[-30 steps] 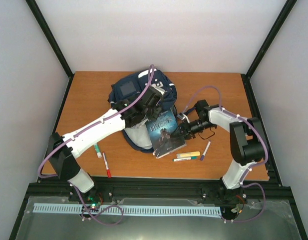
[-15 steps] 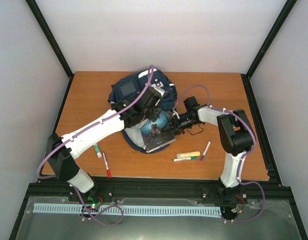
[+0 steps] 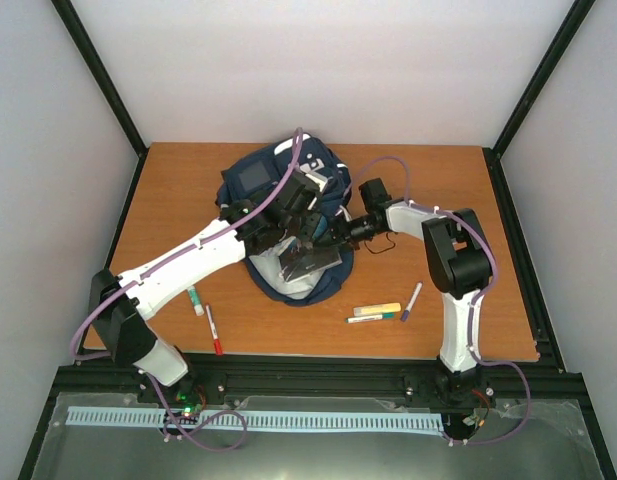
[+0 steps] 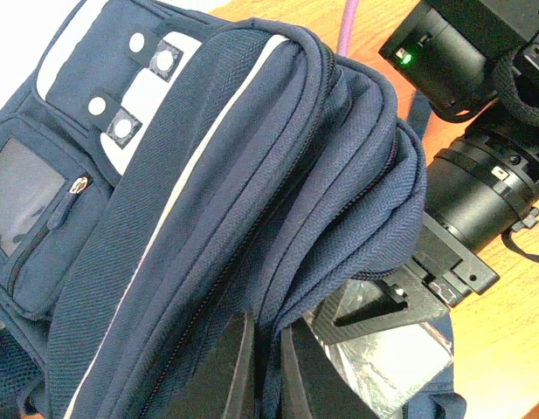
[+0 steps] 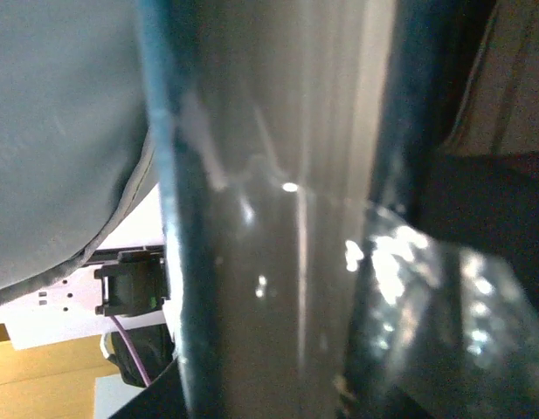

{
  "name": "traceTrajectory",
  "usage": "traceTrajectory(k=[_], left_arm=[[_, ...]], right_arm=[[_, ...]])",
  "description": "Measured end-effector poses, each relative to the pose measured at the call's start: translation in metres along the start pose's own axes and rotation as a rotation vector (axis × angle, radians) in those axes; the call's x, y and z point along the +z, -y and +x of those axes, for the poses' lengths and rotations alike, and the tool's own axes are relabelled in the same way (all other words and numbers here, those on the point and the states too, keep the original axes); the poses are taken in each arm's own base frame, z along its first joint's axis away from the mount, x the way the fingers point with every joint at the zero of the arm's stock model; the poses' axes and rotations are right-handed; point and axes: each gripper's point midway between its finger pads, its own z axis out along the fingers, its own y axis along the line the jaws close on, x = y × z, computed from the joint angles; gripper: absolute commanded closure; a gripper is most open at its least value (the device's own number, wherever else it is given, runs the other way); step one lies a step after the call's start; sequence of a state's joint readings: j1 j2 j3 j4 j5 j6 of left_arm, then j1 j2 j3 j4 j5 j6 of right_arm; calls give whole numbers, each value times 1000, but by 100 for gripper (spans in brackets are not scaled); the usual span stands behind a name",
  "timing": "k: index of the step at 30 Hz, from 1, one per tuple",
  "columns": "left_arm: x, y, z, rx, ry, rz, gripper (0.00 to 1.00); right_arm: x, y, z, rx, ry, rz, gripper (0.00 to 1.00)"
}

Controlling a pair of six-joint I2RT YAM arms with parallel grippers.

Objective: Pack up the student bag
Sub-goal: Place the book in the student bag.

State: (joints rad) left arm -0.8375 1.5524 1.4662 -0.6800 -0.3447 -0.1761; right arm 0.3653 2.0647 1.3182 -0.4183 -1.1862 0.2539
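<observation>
The student bag, navy with white patches, lies mid-table, its opening facing the near side. My left gripper is shut on the upper fabric edge of that opening and holds it lifted; in the left wrist view its fingers pinch the navy fabric. My right gripper is shut on a glossy dark book, which lies partly under the lifted edge, inside the bag's mouth. The book shows under the fabric. In the right wrist view the book covers the middle of the frame and hides the fingers.
Right of the bag lie a yellow highlighter, a green-white marker and a purple pen. A red marker and a green marker lie front left. A black cable loops beside the right wrist.
My right gripper has moved left with the book, taking it from beside the bag into the opening. The left gripper has kept its hold on the edge.
</observation>
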Motion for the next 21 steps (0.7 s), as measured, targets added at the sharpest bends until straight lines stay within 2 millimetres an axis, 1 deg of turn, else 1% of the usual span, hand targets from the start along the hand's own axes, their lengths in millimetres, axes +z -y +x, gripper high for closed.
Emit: traceTrajectory(k=[3,8,11,13,21], left_arm=[[0,0,0,2,0,-1,99],[-3,-2,-1,2,7,-2,99],[-6,-3,-2,3,12,-3,99],[-7,-3,-3,3,17,-4,99],[-10,-7,-4,5,26,-17,99]], right_arm=[[1,1,-5,-17,2,27,60],[-2,13,-3,-36,5,116,47],[-8,19,1,-62,18,197,44],[-13,18,4,-83,25,240,43],[-37,2,12,-213,66,377,42]])
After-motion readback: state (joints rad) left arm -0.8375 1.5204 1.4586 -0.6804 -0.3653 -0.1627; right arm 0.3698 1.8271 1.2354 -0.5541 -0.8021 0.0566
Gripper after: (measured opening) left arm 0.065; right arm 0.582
